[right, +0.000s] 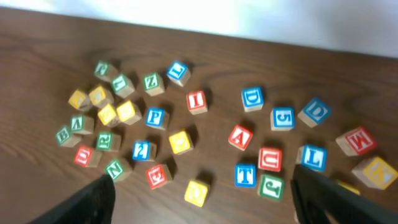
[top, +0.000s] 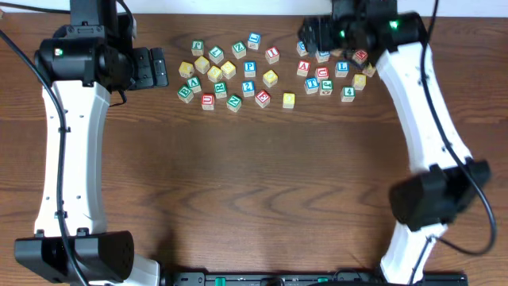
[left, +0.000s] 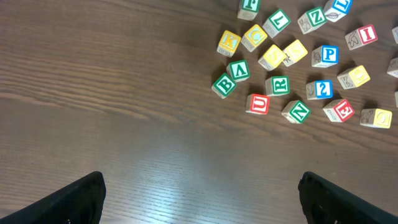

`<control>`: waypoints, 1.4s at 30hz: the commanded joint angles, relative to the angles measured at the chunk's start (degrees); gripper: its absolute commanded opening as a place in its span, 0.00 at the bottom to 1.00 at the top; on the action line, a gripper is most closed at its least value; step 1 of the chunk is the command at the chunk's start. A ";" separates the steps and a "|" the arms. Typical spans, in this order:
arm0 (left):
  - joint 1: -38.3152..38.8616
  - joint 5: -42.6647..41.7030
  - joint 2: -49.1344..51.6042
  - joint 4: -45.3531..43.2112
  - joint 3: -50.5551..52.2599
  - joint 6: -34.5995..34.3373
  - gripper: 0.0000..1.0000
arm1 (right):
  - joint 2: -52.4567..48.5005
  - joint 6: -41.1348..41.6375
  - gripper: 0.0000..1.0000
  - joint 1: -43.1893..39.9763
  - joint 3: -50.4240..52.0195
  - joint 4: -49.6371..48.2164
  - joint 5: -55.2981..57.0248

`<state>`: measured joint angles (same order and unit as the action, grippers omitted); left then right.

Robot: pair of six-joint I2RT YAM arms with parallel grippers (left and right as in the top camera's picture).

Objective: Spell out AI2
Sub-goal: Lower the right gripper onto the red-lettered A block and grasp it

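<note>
Wooden letter cubes (top: 228,70) lie scattered along the worktop's (top: 254,183) far edge!
Right hand (right: 200,186) fingers apart near red-A wooden cube (right: 240,137), red-I wooden cube (right: 196,101), blue-2 wooden cube (right: 142,150); left hand (left: 199,186) apart too.

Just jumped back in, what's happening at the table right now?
Nothing is picked up yet. The right gripper hangs open above the scattered letter cubes. The red A cube, red I cube and blue 2 cube all lie loose and apart among the rest. The left gripper is open too, over bare table beside the cubes.
</note>
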<state>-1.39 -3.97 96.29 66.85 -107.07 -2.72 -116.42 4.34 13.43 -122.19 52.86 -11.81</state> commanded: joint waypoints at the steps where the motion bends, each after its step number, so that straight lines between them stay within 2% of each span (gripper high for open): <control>1: -0.13 -0.13 0.04 0.17 -1.38 0.74 0.98 | -8.13 1.33 0.85 1.31 -10.47 2.29 1.66; 3: -0.13 -0.13 0.07 0.17 -1.38 0.74 0.98 | -12.63 2.75 0.84 1.97 -14.12 1.75 4.26; 6: -0.13 -0.13 0.07 0.17 -1.27 0.74 0.97 | -15.37 3.93 0.83 2.40 -14.27 -0.52 5.09; 13: -0.13 -0.13 0.07 0.17 -0.66 0.74 0.98 | -21.59 5.97 0.74 3.56 -14.25 -3.58 6.38; 20: -0.13 -0.13 0.07 0.63 -0.61 0.74 0.97 | -24.06 12.11 0.59 5.44 -14.14 -1.86 15.87; 23: -0.13 -0.13 0.07 0.63 -0.61 0.74 0.98 | -24.72 16.72 0.58 5.81 -14.08 0.55 21.16; 28: -0.13 -0.13 0.07 0.59 -0.20 0.74 0.98 | -26.38 21.64 0.51 5.64 -14.05 2.71 22.21; 42: -0.13 -0.13 0.07 0.63 0.02 0.74 0.98 | -31.61 23.91 0.45 5.25 -13.94 1.29 22.64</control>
<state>-1.39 -3.99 96.29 67.18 -107.07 -2.72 -146.34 26.72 18.98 -135.22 54.63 9.54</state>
